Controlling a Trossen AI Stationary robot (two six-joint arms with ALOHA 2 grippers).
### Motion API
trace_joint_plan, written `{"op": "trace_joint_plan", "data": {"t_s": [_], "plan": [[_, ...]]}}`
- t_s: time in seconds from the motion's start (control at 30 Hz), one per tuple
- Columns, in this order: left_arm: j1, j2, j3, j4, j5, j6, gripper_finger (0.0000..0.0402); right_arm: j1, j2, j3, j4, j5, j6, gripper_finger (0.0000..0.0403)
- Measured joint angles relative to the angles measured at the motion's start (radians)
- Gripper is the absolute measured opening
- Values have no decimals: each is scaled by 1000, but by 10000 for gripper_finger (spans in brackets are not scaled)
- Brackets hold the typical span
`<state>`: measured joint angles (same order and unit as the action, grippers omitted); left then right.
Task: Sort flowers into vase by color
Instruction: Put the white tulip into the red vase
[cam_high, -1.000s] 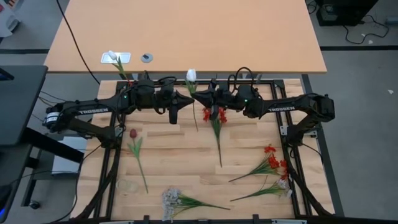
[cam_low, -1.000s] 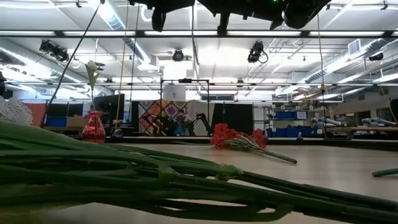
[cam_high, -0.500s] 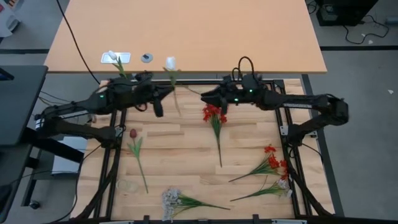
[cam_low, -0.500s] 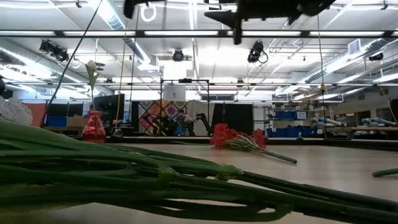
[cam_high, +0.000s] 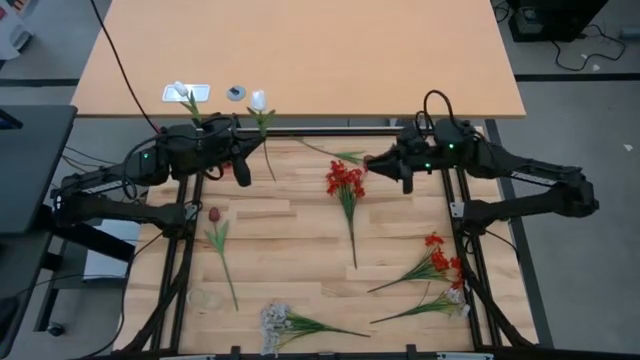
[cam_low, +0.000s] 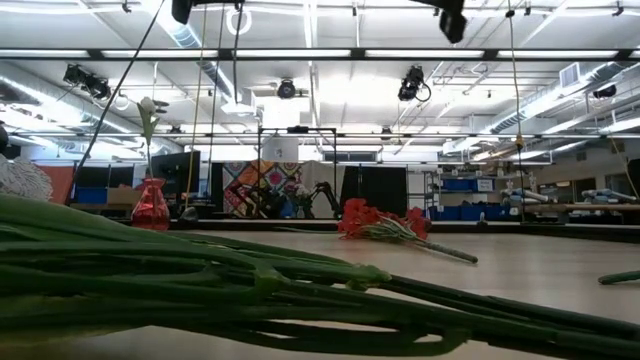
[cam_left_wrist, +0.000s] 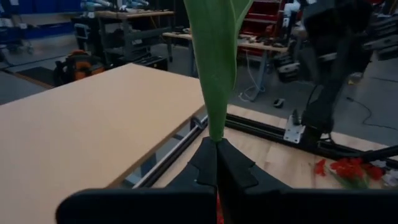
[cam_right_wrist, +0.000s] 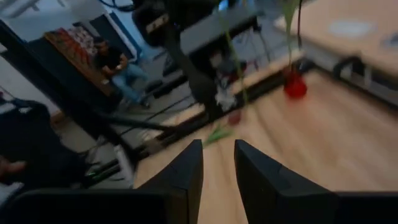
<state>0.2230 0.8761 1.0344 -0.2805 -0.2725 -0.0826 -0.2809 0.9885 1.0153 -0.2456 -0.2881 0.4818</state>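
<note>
My left gripper (cam_high: 260, 147) is at the table's far left, shut on a white tulip (cam_high: 259, 100) with a green stalk. Its fingertips also show in the left wrist view (cam_left_wrist: 216, 144). A red vase (cam_low: 150, 205) with one white flower stands at the far left, beside the left arm. My right gripper (cam_high: 369, 162) hangs open and empty above the far right part of the table (cam_right_wrist: 217, 158). On the wood lie a red blossom cluster (cam_high: 343, 182), a maroon tulip bud (cam_high: 213, 215), small white blooms (cam_high: 275, 322) and more red blossoms (cam_high: 440, 255). My left gripper pinches the tulip's green stalk and leaf (cam_left_wrist: 215, 124) between its two shut fingers, about midway along the stem. The fingers come level from the table's left and lie across the stalk. The tulip is lifted clear, with its blossom toward the far edge and its lower stalk end (cam_high: 272, 176) free.
A loose green leaf stem (cam_high: 340, 155) lies on the wood between the two grippers. Another green stem (cam_high: 428, 305) lies at the near right. A tan tabletop (cam_high: 300, 50) stretches beyond the black frame. A person sits in the room beyond (cam_right_wrist: 118, 62).
Both grippers stood close together at the far middle by the white tulip. My left gripper has gone toward the table's left edge with the tulip, which stays lifted clear. My right gripper has drawn away toward the right edge without a flower.
</note>
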Motion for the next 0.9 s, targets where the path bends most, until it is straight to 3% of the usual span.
{"op": "trace_joint_plan", "data": {"t_s": [0.17,0.4,0.63,0.9], "plan": [[0,0,0,-11,-23,0,0,6,0,82,-255,-11,15,100],[0,-1,0,-31,-49,-3,0,65,35,254,-588,155,-181,100],[-3,16,0,-39,-304,-189,0,75,31,261,-555,191,-216,100],[-5,57,0,-32,-341,-166,0,74,33,261,-538,190,-216,100]]}}
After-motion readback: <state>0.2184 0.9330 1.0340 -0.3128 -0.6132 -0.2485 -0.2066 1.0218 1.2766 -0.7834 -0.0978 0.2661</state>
